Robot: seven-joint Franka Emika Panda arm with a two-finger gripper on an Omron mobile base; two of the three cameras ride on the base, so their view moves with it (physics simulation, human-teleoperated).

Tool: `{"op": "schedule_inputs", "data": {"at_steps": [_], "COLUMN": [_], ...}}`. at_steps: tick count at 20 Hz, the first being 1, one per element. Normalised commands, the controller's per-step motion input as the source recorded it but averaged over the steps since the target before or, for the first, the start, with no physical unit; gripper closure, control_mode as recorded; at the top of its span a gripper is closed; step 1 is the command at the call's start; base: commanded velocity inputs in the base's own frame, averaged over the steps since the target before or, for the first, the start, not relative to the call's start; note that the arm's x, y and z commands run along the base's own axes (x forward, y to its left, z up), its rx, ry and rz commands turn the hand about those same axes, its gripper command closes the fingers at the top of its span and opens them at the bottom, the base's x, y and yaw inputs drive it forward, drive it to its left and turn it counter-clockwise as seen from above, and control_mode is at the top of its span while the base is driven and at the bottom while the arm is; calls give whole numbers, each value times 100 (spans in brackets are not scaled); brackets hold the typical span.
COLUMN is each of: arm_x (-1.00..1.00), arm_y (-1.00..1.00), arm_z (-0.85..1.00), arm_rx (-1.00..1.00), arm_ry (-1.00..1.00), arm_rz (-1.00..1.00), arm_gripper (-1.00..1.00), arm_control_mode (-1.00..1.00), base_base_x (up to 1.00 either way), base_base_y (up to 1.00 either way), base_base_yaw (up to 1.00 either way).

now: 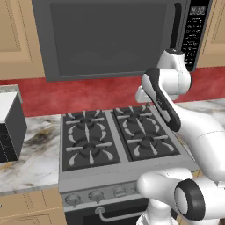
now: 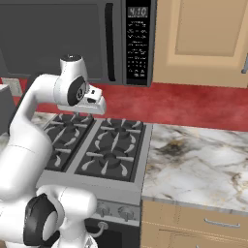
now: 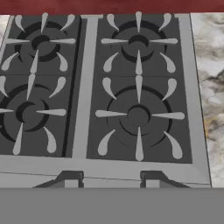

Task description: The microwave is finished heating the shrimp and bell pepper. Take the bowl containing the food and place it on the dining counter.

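Hanging high on the far wall above the stove (image 1: 114, 140) is one big dark grey microwave (image 1: 110, 37). Its wide door with a window is shut, with one black bar handle (image 2: 110, 41) and one black keypad (image 2: 137, 41) on its right. One stove with four burners sits below, with marble counter (image 2: 198, 160) on each side. One small black-and-white box (image 1: 9, 127) stands on the left. The gripper (image 3: 111, 183) points down over the stove's near edge, its two tips a little apart, holding nothing.

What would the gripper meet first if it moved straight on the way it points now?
Probably the stove: the gripper points down at the grates, near the front right burner. Nothing stands between, though depth is unclear.
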Motion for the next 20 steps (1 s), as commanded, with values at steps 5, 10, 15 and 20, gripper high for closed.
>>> {"op": "schedule_inputs", "data": {"at_steps": [5,10,15,20], "arm_x": [-5,-52,-83,-79], "arm_y": [0,0,-4,-11], "arm_z": [0,3,27,45], "arm_rx": [0,0,0,0], "arm_ry": [0,-14,-36,-48], "arm_rz": [0,0,0,0], "arm_gripper": [-100,-100,-100,-100], "arm_control_mode": [-100,-100,-100,-100], "base_base_x": [0,0,0,0], "base_base_y": [0,0,0,0], "base_base_yaw": [0,0,0,0]}}
